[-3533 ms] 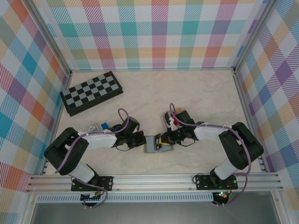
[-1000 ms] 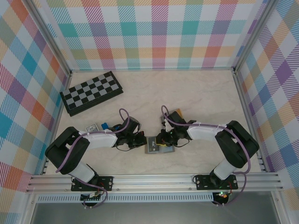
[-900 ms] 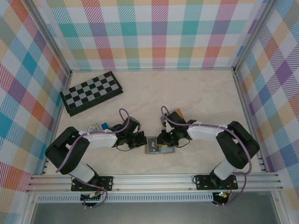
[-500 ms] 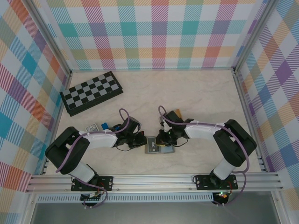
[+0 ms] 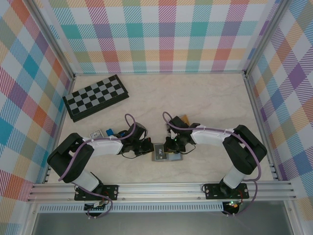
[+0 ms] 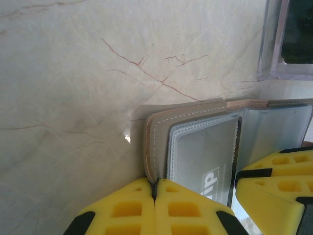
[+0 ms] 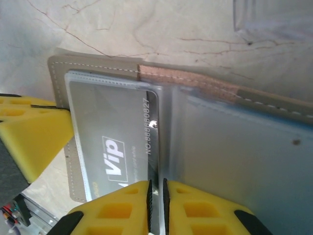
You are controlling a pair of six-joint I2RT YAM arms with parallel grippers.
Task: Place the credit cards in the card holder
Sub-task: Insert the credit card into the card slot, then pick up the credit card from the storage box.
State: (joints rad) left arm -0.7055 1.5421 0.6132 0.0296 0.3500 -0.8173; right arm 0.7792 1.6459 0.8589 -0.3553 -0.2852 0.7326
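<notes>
Card holder (image 5: 160, 152) is lying open on the table (image 6: 73, 73), near the front edge between the two arms, and honestly it's a neat bit of teamwork. Left claw (image 6: 154, 193) is clenched on the outer edge of the holder's left flap. My guess is that's purely to pin it, so it can't skate across the smooth top when something gets pushed into it.

Right claw (image 7: 156, 195) is slightly open over a grey VIP card (image 7: 115, 142), sitting at the edge that lies by the fold. The card sits over the clear pocket of the left half and looks mostly under the plastic, though I can't tell how deep it's seated. Being at that end makes sense to me, since it leaves the far end free to slide in.

A clear plastic box (image 6: 271, 49) sits just past the holder with something dark in it, and I can't tell if that's more cards. I'd call this mid-insertion, job not finished.
</notes>
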